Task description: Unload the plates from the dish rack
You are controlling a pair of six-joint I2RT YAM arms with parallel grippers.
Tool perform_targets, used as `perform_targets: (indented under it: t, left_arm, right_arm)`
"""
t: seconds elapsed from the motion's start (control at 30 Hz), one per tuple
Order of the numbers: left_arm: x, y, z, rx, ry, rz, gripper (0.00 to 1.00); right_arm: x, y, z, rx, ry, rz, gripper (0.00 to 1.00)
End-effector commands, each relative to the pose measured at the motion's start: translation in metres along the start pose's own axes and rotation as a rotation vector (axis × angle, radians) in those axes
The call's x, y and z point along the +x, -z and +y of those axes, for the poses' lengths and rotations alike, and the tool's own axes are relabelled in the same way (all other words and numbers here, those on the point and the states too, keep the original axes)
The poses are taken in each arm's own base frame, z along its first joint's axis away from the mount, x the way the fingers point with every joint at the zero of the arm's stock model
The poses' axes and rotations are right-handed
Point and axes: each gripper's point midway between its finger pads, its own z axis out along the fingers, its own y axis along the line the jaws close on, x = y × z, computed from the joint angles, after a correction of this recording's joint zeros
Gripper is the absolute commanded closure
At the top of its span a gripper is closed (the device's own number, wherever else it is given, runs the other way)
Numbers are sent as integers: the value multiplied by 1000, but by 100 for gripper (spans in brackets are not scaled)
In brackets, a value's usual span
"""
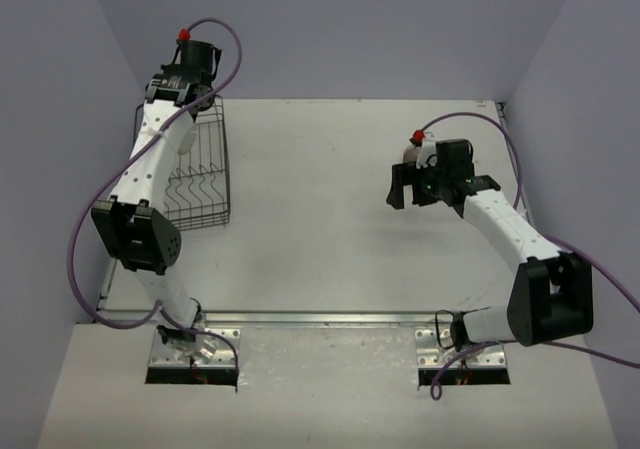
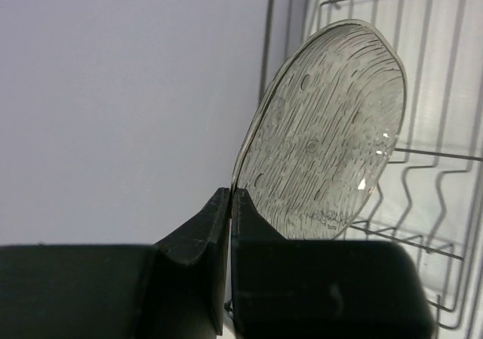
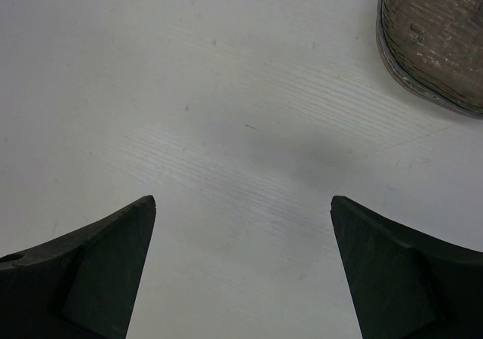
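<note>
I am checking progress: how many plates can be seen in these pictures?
2. A clear plate is pinched in the left gripper at the rack; a grey-brown plate lies on the table. Others may be hidden.

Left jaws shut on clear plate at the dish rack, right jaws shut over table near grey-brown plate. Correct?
No: the right jaws stand wide open, per the right wrist view, over the table near the grey-brown plate. Left jaws are shut on the clear plate at the dish rack.
</note>
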Motion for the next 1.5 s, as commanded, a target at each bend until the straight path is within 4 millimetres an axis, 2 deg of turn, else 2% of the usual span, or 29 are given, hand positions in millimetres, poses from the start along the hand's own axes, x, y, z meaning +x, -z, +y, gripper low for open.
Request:
perform_targets:
  t: [0.0,0.1,0.13,0.23,0.33,0.37,0.43,0.5,0.57,0.7,0.8,0.9,0.97,1.1,1.17,1.23,1.3,1.4,1.43,1.47]
  left_arm:
    - [-10,37,12,106,79,-71,100]
    - [-11,55,-18,328,91,-99,100]
    - [-11,59,-17,341,101,-105,100]
    - [-13,91,-50,606,108,-156,100]
    - [-11,110,-67,741,113,-169,100]
    - [-10,113,-68,755,117,-171,100]
    - [-10,119,-72,796,123,-177,100]
    - [-11,128,-74,836,122,-191,100]
    - [-11,135,-76,870,120,-199,100]
    - [-8,139,-78,893,113,-196,100]
    - [-7,144,-81,922,107,-197,100]
    - [-6,147,-82,934,104,-200,100]
    - [-5,149,-82,940,104,-202,100]
    - [-5,152,-82,954,105,-205,100]
    - [-4,153,-82,957,105,-206,100]
    - [-5,154,-82,960,104,-208,100]
    - [-5,154,-82,962,104,-209,100]
    - [-5,154,-82,963,105,-208,100]
    - [-5,154,-83,965,105,-207,100]
    - [-5,154,-83,965,105,-207,100]
  right_arm:
    - [-37,17,26,-116,-3,-124,1]
    - [-50,22,48,-229,-41,-151,1]
    - [-52,21,54,-261,-58,-149,1]
    - [-81,21,75,-355,-111,-179,1]
    - [-102,15,94,-421,-147,-181,1]
    - [-104,9,98,-431,-167,-165,1]
    - [-123,7,114,-459,-172,-178,1]
    - [-133,-8,130,-472,-169,-163,1]
    - [-150,-11,155,-495,-130,-185,1]
    - [-156,-30,188,-508,-86,-169,1]
    - [-171,-37,216,-552,-61,-177,1]
    - [-180,-47,235,-602,-77,-162,2]
    - [-187,-45,245,-650,-86,-159,3]
    - [-188,-55,264,-774,-134,-111,8]
    - [-194,-57,273,-831,-155,-101,12]
    - [-193,-66,277,-854,-189,-74,21]
    - [-191,-68,282,-899,-211,-54,46]
    - [-185,-65,289,-971,-230,-29,65]
    - [-183,-59,293,-1020,-234,-14,77]
    - [-179,-62,292,-1016,-240,-4,82]
